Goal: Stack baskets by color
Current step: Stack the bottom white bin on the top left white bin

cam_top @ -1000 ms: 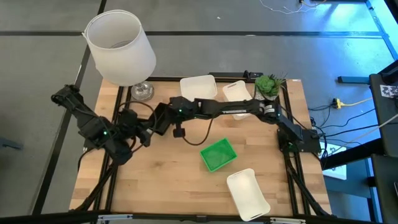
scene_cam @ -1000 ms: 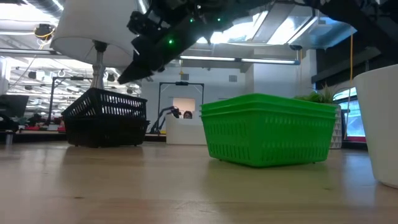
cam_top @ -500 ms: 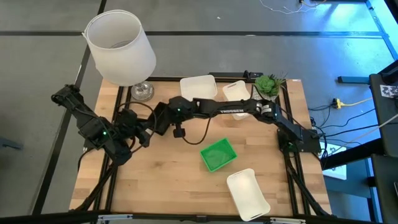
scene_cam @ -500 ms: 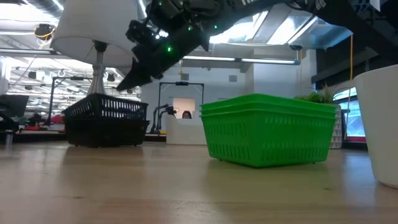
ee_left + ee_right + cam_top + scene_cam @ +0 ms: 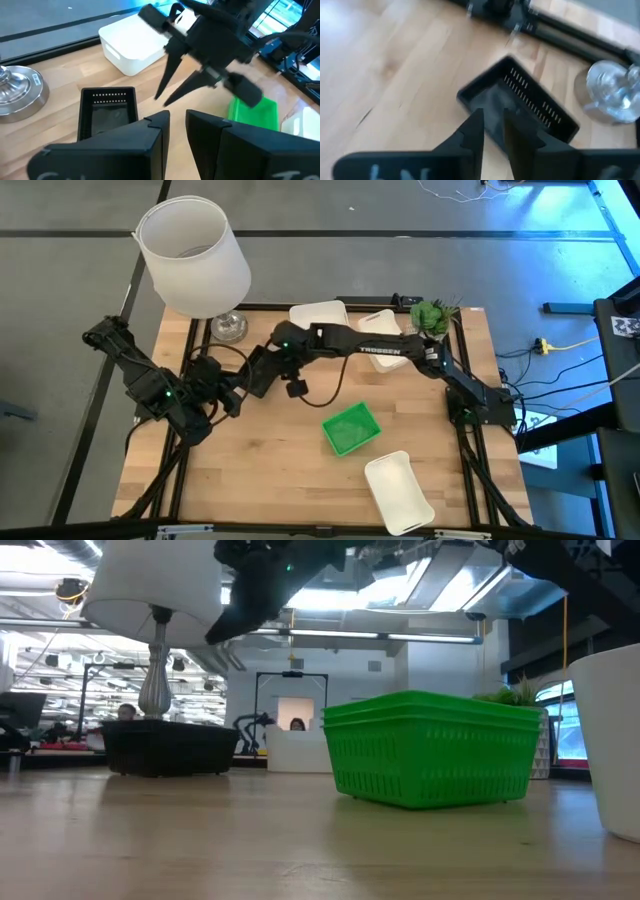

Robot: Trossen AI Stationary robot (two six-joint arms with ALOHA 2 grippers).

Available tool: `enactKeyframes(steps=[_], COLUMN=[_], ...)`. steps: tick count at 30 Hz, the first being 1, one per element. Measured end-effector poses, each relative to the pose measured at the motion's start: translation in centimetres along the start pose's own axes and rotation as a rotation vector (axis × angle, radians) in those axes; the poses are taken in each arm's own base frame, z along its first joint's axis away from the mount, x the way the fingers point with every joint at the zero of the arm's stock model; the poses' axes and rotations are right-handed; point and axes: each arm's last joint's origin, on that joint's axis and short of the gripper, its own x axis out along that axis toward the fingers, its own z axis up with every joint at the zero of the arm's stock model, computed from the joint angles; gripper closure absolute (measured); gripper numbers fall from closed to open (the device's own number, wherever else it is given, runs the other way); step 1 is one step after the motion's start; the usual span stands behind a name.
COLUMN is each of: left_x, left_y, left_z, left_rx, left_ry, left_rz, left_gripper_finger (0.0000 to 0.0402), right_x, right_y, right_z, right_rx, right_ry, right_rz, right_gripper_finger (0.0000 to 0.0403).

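Observation:
A black mesh basket (image 5: 107, 114) (image 5: 517, 102) rests level on its bottom on the table's left half, seen as a low dark block (image 5: 170, 748) in the low view. My right gripper (image 5: 161, 101) (image 5: 220, 635) hangs open above it, slanting down, and touches nothing. My left gripper (image 5: 177, 125) (image 5: 232, 395) waits open just to the basket's left, nothing between its fingers. Two nested green baskets (image 5: 351, 428) (image 5: 430, 760) stand at mid-table. White baskets lie at the back (image 5: 320, 320), under my right arm (image 5: 380, 325) and at the near right (image 5: 399, 490).
A large white lampshade (image 5: 192, 255) on a metal foot (image 5: 228, 327) stands at the far left corner. A small potted plant (image 5: 432, 315) is at the far right. Bare wood lies along the near left part of the table (image 5: 250, 470).
My right gripper has opened, let go of the black basket and risen away from it. The black basket, which sat tilted on another black one, has sunk down into it and now lies level.

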Motion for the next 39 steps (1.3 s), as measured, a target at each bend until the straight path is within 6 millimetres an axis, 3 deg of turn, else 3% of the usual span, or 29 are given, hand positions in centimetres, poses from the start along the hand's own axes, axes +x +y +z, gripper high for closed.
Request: enactKeyframes(steps=[5, 10, 13, 20, 22, 26, 33, 39], left_x=[0.0, 0.0, 0.0, 0.0, 0.0, 0.0, 0.0, 0.0], left_y=[0.1, 0.2, 0.2, 0.3, 0.4, 0.3, 0.3, 0.3], left_z=[0.0, 0.0, 0.0, 0.0, 0.0, 0.0, 0.0, 0.0], left_rx=[0.052, 0.070, 0.075, 0.087, 0.100, 0.144, 0.190, 0.190], left_ry=[0.009, 0.010, 0.010, 0.007, -0.002, -0.006, -0.010, -0.011], left_rz=[0.005, 0.013, 0.016, 0.023, 0.024, 0.023, 0.023, 0.023], left_gripper_finger=[0.0347, 0.0347, 0.0347, 0.0347, 0.0347, 0.0347, 0.0347, 0.0347], right_x=[-4.0, -8.5, -11.0, -17.1, -18.2, -21.7, -26.4, -26.5], right_y=[1.0, 2.8, 3.5, 5.8, 6.5, 8.4, 12.7, 17.1], right_z=[1.5, 2.0, 1.8, 0.3, 0.7, 0.8, -2.7, -6.7], right_rx=[-0.003, 0.007, 0.074, 0.350, 0.377, 0.438, 0.542, 0.505], right_ry=[0.042, 0.143, 0.245, 0.514, 0.479, 0.416, 0.447, 0.559], right_rz=[0.032, 0.048, -0.018, -0.122, -0.203, -0.163, -0.108, 0.151], right_gripper_finger=[0.0335, 0.0374, 0.0397, 0.0401, 0.0401, 0.0402, 0.0402, 0.0402])
